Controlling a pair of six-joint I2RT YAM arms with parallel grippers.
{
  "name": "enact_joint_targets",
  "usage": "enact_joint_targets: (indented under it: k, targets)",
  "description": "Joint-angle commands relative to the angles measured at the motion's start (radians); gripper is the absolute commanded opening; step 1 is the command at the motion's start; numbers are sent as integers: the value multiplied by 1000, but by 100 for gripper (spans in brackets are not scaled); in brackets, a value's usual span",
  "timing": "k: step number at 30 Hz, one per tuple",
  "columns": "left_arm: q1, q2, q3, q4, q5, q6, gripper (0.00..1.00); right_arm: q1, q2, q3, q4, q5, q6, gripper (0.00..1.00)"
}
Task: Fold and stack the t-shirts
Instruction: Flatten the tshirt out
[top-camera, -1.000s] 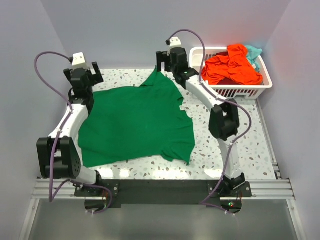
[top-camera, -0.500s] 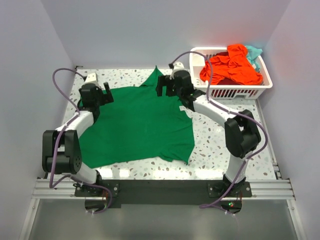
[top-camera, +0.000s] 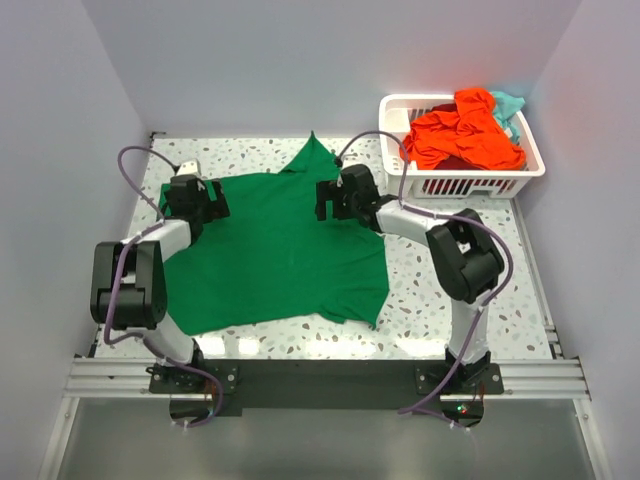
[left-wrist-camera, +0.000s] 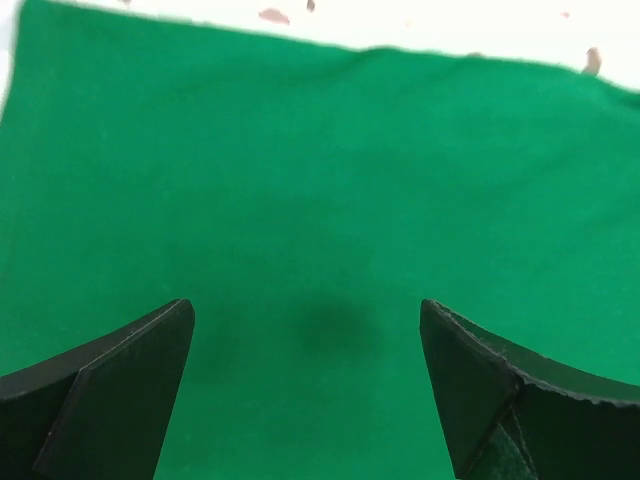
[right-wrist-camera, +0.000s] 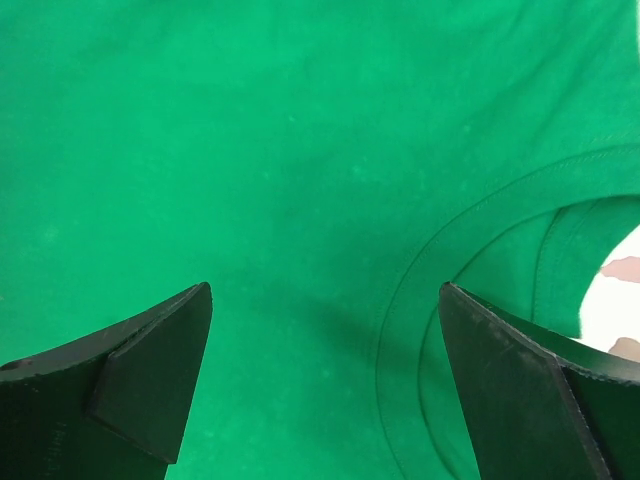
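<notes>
A bright green t-shirt (top-camera: 270, 245) lies spread flat across the middle of the table. My left gripper (top-camera: 205, 203) hangs open and empty over its far left part; the left wrist view shows plain green cloth (left-wrist-camera: 310, 210) between the spread jaws (left-wrist-camera: 305, 330). My right gripper (top-camera: 330, 200) hangs open and empty over the shirt's far right part, close to the stitched neckline (right-wrist-camera: 470, 290), with the jaws (right-wrist-camera: 325, 310) wide apart. An orange-red t-shirt (top-camera: 462, 135) and a teal one (top-camera: 508, 104) lie crumpled in the basket.
A white slotted plastic basket (top-camera: 470, 183) stands at the far right corner of the speckled table (top-camera: 440, 300). Grey walls close in the left, back and right sides. A metal rail (top-camera: 320, 375) runs along the near edge.
Both arms have swung forward and down from the back of the table, so that both open grippers now sit low over the far part of the green shirt. The shirt has not moved.
</notes>
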Motion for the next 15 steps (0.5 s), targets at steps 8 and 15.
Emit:
enact_joint_targets:
  k: [8,15]
  targets:
    - [8,154,102,-29,71,-18,100,-1,147,129,-142,92,33,99]
    - [5,243,204,-52,130,-21,100,-45,233,266,-258,120,63,98]
